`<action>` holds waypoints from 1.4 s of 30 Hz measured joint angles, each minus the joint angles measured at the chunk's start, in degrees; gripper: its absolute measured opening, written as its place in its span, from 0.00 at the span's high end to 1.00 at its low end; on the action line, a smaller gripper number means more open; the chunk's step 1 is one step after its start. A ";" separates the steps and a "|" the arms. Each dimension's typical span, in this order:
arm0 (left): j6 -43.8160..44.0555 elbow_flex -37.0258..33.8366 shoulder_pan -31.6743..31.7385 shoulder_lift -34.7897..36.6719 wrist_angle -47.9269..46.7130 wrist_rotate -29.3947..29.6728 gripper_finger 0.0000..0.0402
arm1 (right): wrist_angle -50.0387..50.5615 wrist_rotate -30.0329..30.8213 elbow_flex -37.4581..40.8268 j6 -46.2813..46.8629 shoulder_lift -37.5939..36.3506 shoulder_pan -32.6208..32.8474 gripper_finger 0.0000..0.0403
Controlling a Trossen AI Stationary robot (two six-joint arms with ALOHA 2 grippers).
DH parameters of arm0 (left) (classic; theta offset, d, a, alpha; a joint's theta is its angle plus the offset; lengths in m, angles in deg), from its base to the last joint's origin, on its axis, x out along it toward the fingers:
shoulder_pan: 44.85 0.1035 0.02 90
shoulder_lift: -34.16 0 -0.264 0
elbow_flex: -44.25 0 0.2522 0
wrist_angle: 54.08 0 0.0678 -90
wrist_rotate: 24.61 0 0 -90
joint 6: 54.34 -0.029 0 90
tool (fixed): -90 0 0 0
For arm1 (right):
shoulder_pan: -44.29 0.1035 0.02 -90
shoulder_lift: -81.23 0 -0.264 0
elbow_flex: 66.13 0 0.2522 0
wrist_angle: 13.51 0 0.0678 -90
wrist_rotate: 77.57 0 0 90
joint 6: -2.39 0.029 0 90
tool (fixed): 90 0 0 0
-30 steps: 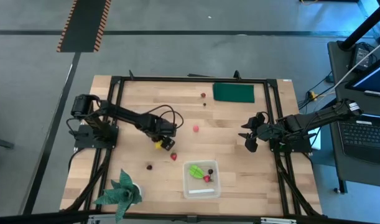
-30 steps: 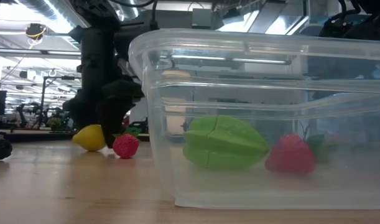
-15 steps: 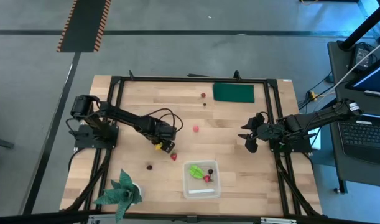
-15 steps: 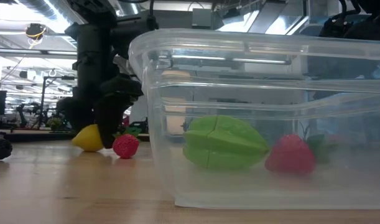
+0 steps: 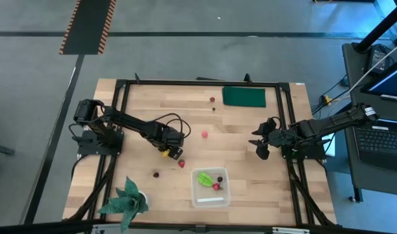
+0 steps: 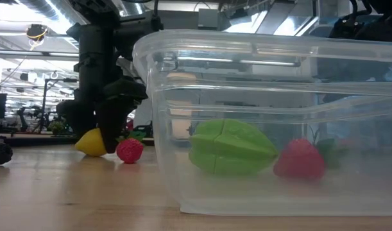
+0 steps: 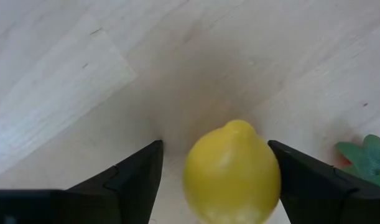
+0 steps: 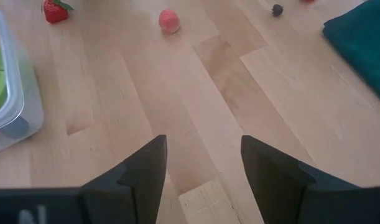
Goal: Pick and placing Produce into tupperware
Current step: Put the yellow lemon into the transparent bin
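Yellow lemon (image 7: pixel 232 172) is sitting between the left gripper's (image 7: pixel 214 171) spread fingers, which are bracketing it with a gap on the left side only, not pinching yet (it's still resting on the wood). Over the last second that arm has been staying low around it, so a grab looks imminent. A red strawberry (image 5: pixel 181 164) is lying just beside it. Over by the tupperware (image 5: pixel 210 187), the green piece (image 6: pixel 232 147) and a red berry (image 6: pixel 300 159) are already sitting inside. The right gripper (image 8: pixel 202 168) is waiting half open near the table's right side.
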 joint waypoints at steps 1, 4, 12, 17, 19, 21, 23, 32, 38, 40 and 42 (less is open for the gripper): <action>0.11 0.00 -0.01 0.00 -0.02 -0.03 0.32 | 0.00 0.00 0.00 0.00 -0.02 0.02 0.48; 0.38 0.00 -0.01 0.00 -0.11 -0.22 0.34 | 0.01 0.00 0.00 0.00 -0.01 0.02 0.48; 0.44 -0.02 -0.01 0.00 -0.46 -1.52 0.39 | 0.02 0.00 0.00 -0.04 0.00 0.02 0.48; 0.57 -0.04 -0.03 0.00 -0.60 -1.14 0.44 | 0.02 0.00 -0.01 -0.03 -0.01 0.02 0.48; 0.33 -0.07 -0.03 0.00 -0.65 -1.07 0.46 | 0.02 0.00 0.00 -0.04 -0.02 0.00 0.48; 0.27 -0.07 -0.03 0.00 -0.63 -1.04 0.47 | 0.02 0.00 -0.02 -0.02 -0.01 0.02 0.48; 0.28 -0.07 -0.03 0.00 -0.63 -0.98 0.48 | 0.02 0.02 0.00 -0.02 -0.01 0.01 0.48; 1.25 -0.08 -0.02 0.11 -0.55 -1.10 0.49 | 0.02 0.02 -0.01 -0.04 -0.01 0.02 0.48; 0.72 3.09 -0.11 1.38 -0.59 -2.51 0.49 | 0.01 0.02 0.00 -0.12 -0.01 0.02 0.48; -1.08 5.68 -0.01 1.75 -0.61 -1.80 0.49 | -0.02 0.02 -0.01 -0.21 -0.02 0.02 0.48; -2.67 8.81 -0.03 2.49 -1.88 -1.74 0.49 | -0.14 0.02 -0.01 -0.24 -0.02 0.01 0.48</action>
